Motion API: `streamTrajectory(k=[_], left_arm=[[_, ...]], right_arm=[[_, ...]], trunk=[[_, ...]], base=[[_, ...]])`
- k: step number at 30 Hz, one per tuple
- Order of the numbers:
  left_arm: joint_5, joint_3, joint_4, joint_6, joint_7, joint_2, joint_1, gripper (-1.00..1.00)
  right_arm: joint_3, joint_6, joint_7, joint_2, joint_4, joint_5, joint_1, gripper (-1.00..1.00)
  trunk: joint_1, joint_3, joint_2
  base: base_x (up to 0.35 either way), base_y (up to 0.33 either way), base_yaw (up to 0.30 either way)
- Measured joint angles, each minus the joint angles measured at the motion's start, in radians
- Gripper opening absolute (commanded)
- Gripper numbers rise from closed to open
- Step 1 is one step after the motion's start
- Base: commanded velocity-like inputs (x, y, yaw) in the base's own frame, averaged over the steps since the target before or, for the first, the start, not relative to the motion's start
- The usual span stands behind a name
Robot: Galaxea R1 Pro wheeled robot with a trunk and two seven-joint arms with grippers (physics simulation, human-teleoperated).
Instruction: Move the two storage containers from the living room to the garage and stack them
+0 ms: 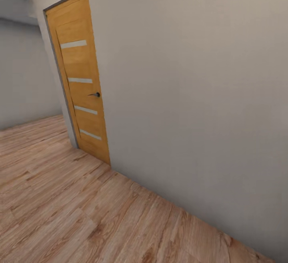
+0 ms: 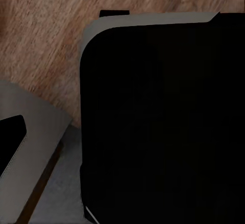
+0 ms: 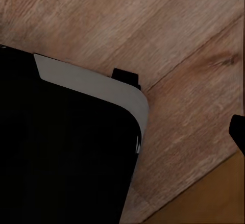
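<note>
Neither wrist camera gives a clear sight of finger tips, so I cannot tell whether either gripper is open or closed. The left wrist view looks down onto a big black rounded body with a pale grey rim [image 2: 153, 22], apparently part of the robot itself, with wood plank flooring [image 2: 46, 40] past its edge and a second grey-edged black part [image 2: 15, 142] off to one side. The right wrist view looks down on the same kind of black body with a grey rounded corner [image 3: 102, 89], set over the planks [image 3: 178, 40]; a small dark tab [image 3: 126, 76] sticks out from the rim, and a strip of honey-coloured surface [image 3: 214, 198] cuts across one corner.

From the head view, a honey-wood door [image 1: 80, 79] with four frosted horizontal strips and a dark handle [image 1: 95, 94] stands shut in a plain white wall [image 1: 192, 95]. The wall runs off to the right, and light wood flooring [image 1: 60, 207] spreads below it.
</note>
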Motion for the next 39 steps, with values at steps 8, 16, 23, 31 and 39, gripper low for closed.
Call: streamTrajectory(k=[8, 16, 23, 31, 39], left_arm=[[0.000, 0.000, 0.000, 0.000, 0.000, 0.000, 0.000, 1.00], [0.000, 0.001, 0.000, 0.000, 0.000, 0.000, 0.000, 1.00], [0.000, 0.001, 0.000, 0.000, 0.000, 0.000, 0.000, 1.00], [0.002, 0.001, 0.001, 0.000, 0.000, 0.001, 0.000, 1.00], [0.066, 0.000, 0.001, -0.001, 0.000, 0.005, 0.000, 1.00]], right_arm=[[0.000, 0.002, -0.001, 0.001, 0.000, -0.001, 0.000, 1.00], [0.000, 0.001, -0.003, 0.001, 0.000, -0.001, 0.000, 1.00], [0.000, 0.001, -0.003, 0.001, 0.000, 0.000, 0.000, 1.00], [0.001, 0.002, -0.002, 0.002, 0.000, 0.000, 0.000, 1.00], [0.002, 0.002, -0.003, 0.016, 0.000, 0.058, 0.000, 1.00]], trunk=[[0.000, 0.000, 0.000], [0.000, 0.000, 0.000], [0.000, 0.000, 0.000], [0.000, 0.000, 0.000], [0.000, 0.000, 0.000]], base=[[0.322, 0.000, 0.214], [0.322, 0.000, 0.188], [0.322, 0.000, 0.268], [0.322, 0.000, 0.269], [0.322, 0.000, 0.269]])
